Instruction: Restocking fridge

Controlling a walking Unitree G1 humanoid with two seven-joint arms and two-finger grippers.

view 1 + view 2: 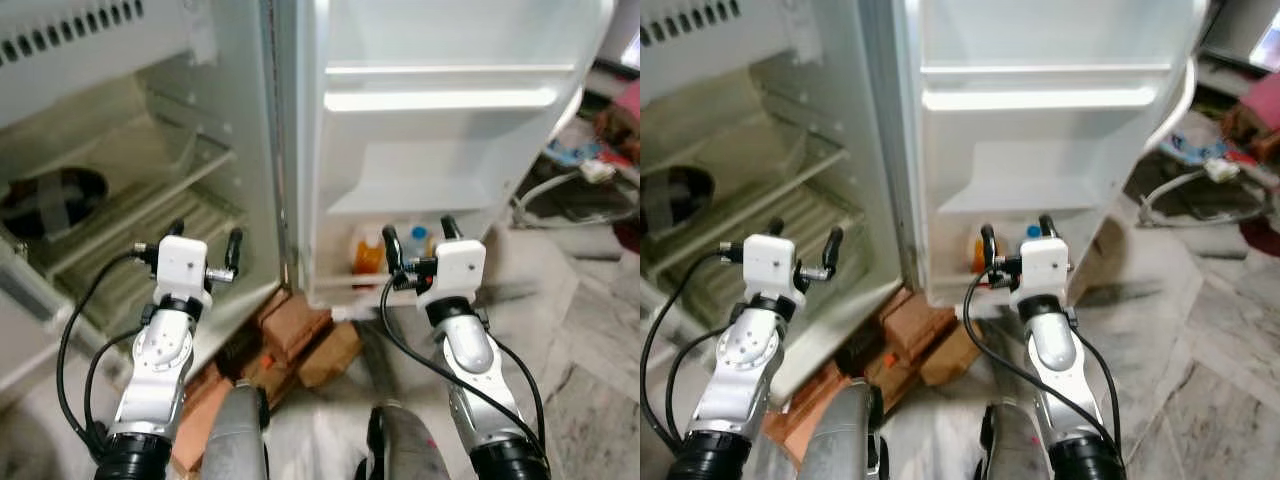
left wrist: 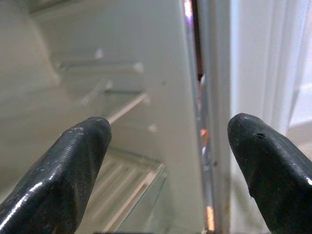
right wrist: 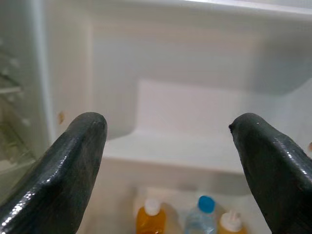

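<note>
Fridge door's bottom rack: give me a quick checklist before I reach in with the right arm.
1. Fridge door open: ok.
2. Right gripper fingers open, nothing held: ok.
3. Right gripper faces the bottom rack: ok.
4. Orange bottle, blue-capped bottle and a third bottle upright in the rack: ok.
5. Free room between bottles: cannot tell.
6. Left gripper open, away by the fridge's main compartment: ok.

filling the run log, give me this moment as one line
stage: before fridge | left gripper: open, empty | right gripper: open, empty, facing door | door bin: bottles
</note>
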